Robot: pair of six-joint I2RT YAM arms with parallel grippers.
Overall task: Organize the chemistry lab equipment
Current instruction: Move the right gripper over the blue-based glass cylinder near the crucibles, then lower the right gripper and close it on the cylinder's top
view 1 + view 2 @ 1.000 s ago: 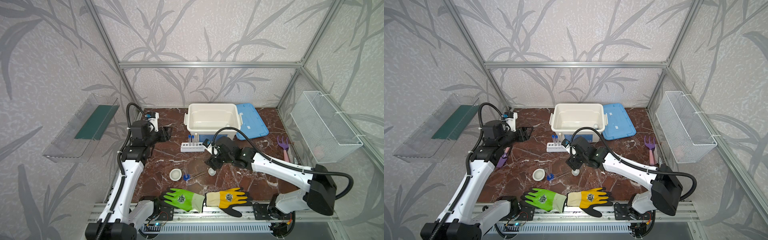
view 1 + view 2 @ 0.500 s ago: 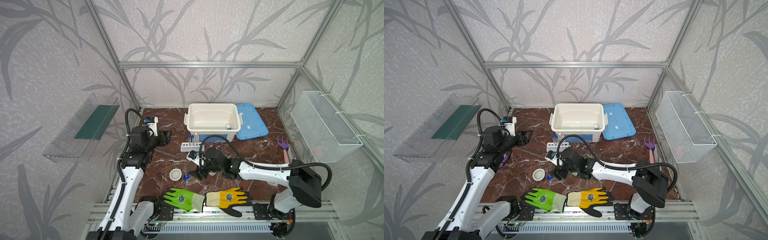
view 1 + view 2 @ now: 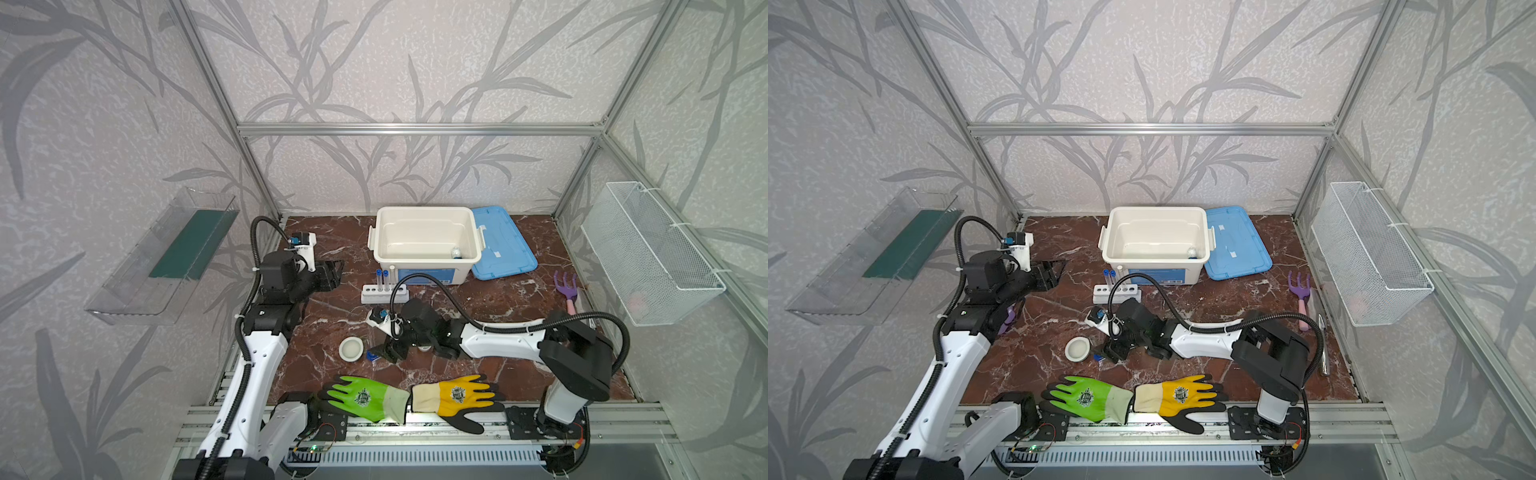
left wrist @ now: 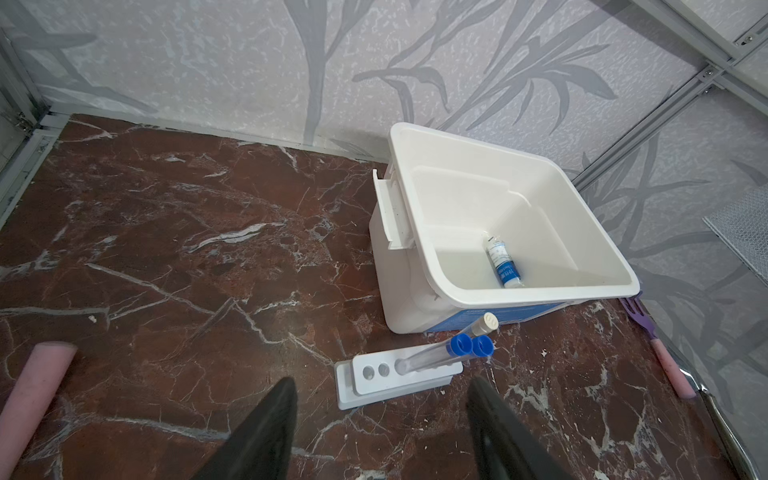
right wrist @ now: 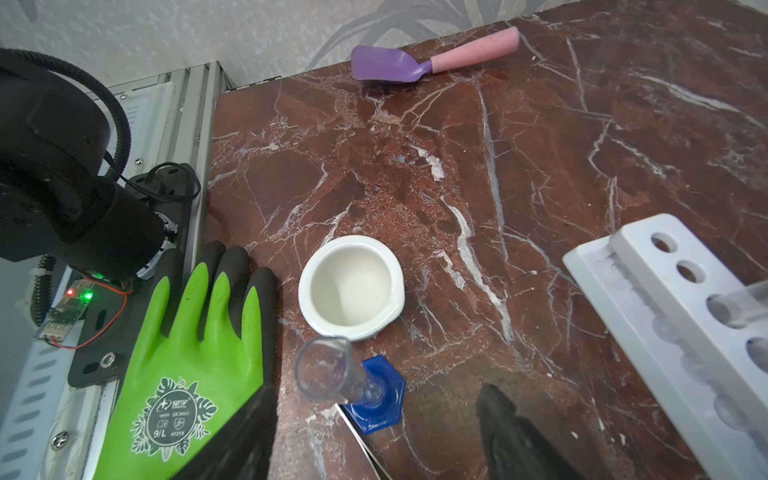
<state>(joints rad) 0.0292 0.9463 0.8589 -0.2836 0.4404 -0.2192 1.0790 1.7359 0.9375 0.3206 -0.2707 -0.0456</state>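
Observation:
The blue-based clear cylinder (image 5: 361, 386) stands upright on the marble, and my right gripper (image 5: 376, 399) is open above and just short of its base. In both top views that gripper (image 3: 388, 353) (image 3: 1115, 353) hangs low over the cylinder (image 3: 372, 356). Metal tweezers (image 5: 361, 440) lie against the base. A small white dish (image 5: 351, 286) (image 3: 351, 348) sits just beyond. Another dish (image 3: 424, 348) peeks from under the right arm. The white rack (image 4: 395, 372) (image 3: 384, 294) holds capped test tubes (image 4: 440, 351). My left gripper (image 4: 380, 386) (image 3: 332, 274) hovers open, empty, short of the rack. The small bottle (image 4: 504, 266) lies in the white bin (image 3: 426, 239).
A green glove (image 3: 365, 397) and a yellow glove (image 3: 453, 397) lie along the front edge, close to the right gripper. A purple scoop (image 5: 390, 62) is at the left, a purple rake (image 3: 567, 291) at the right. The blue lid (image 3: 500, 245) rests beside the bin. A wire basket (image 3: 652, 249) hangs on the right wall.
My right arm has swung left and forward, from over the dish near the middle down to the cylinder, and its jaws have narrowed slightly. The left arm has barely shifted.

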